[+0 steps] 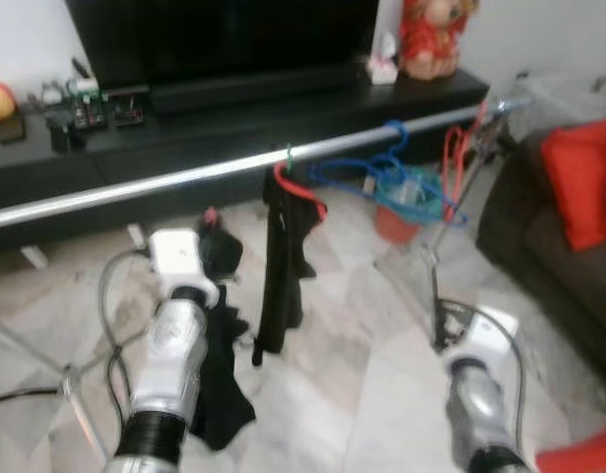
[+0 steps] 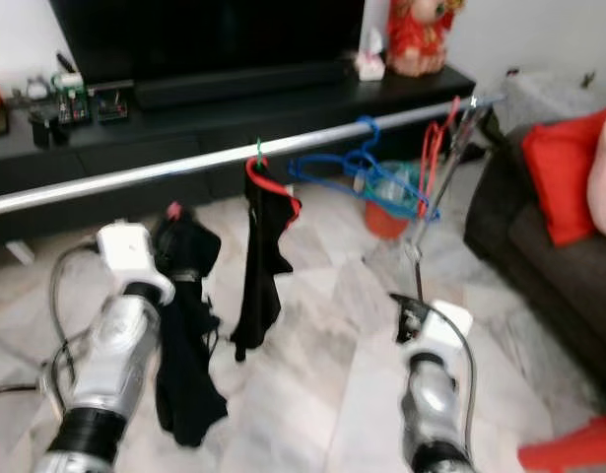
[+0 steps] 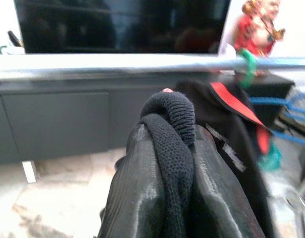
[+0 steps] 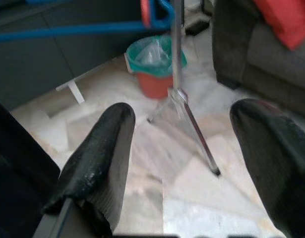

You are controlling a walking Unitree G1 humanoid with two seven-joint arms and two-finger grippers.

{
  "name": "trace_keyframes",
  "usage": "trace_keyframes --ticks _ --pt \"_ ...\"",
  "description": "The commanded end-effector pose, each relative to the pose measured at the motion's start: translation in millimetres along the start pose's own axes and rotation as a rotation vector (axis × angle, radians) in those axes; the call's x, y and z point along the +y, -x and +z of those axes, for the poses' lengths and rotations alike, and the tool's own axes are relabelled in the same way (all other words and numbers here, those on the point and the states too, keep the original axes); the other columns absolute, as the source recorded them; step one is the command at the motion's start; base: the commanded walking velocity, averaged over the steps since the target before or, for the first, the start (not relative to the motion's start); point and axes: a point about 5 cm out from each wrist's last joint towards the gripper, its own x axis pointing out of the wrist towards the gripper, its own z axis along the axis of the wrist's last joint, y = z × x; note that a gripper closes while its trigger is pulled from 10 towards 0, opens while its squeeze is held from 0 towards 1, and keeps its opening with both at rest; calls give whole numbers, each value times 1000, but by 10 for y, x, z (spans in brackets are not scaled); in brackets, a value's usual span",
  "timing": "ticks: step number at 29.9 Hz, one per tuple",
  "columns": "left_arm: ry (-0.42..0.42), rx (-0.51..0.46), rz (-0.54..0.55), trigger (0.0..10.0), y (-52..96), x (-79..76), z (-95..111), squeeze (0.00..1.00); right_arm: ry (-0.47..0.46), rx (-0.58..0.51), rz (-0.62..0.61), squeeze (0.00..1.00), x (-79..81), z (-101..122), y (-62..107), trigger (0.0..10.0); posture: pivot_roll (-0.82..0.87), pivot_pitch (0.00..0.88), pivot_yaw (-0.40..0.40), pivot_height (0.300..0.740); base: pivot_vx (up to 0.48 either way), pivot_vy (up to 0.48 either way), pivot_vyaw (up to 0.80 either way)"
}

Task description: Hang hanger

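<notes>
A: Listing stock. Rail (image 1: pixel 184 179): chrome, running across in front of the TV counter (image 1: pixel 46 163). On it: one red hanger (image 1: pixel 301 187) with a black garment (image 1: pixel 281 266), hooked and hanging free; blue hangers (image 1: pixel 381 177) and red hangers (image 1: pixel 458 148) bunched toward the right end.

B: And the hands?

A: Left hand (image 1: pixel 216 258): raised below the rail, just left of the hung garment. Its wrist view shows both fingers (image 3: pixel 137 198) closed tight on a fold of black knit cloth (image 3: pixel 169 129), with a pink tip (image 1: pixel 210 214) showing at the top, probably the hanger's hook. The held garment (image 1: pixel 219 384) drapes down beside the arm. Right hand (image 4: pixel 182 148): well above the floor in front of the rack's leg (image 4: pixel 194 129), fingers spread wide, nothing in them.

B: Progress?

A: One item already on the rail. The item in hand is lifted but not hooked; it sits near the rail and below it. Left to do, as I judge it: raise the hook over the rail, settle it, let go.

B: Anything else?

A: Orange bucket (image 4: pixel 154 69) with a green liner, behind the rack. Sofa (image 1: pixel 554 246) at right with a red cushion (image 1: pixel 578 177).
</notes>
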Motion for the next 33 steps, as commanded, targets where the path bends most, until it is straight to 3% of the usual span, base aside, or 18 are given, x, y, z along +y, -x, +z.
trace_keyframes --ticks 1,7,10,15,33 --pt "-26 -56 31 10000 -32 91 129 0 -17 22 26 0 101 -58 26 10000 -1 33 -30 740 322 0 0" --pt "-26 -73 42 10000 -43 99 170 0 21 87 16 0 17 -185 79 10000 -5 35 -36 740 328 0 0" --pt "-23 -85 44 10000 -52 86 203 0 96 201 -29 0 -116 -371 164 10000 -6 38 -41 740 330 0 0" --pt "-19 -97 49 10000 -59 78 229 0 109 330 -47 0 -224 -597 306 10000 -9 41 -45 740 329 0 0" --pt "6 -126 136 10000 -38 144 303 0 56 389 -29 0 -251 -692 371 10000 -41 60 -54 740 274 0 0"
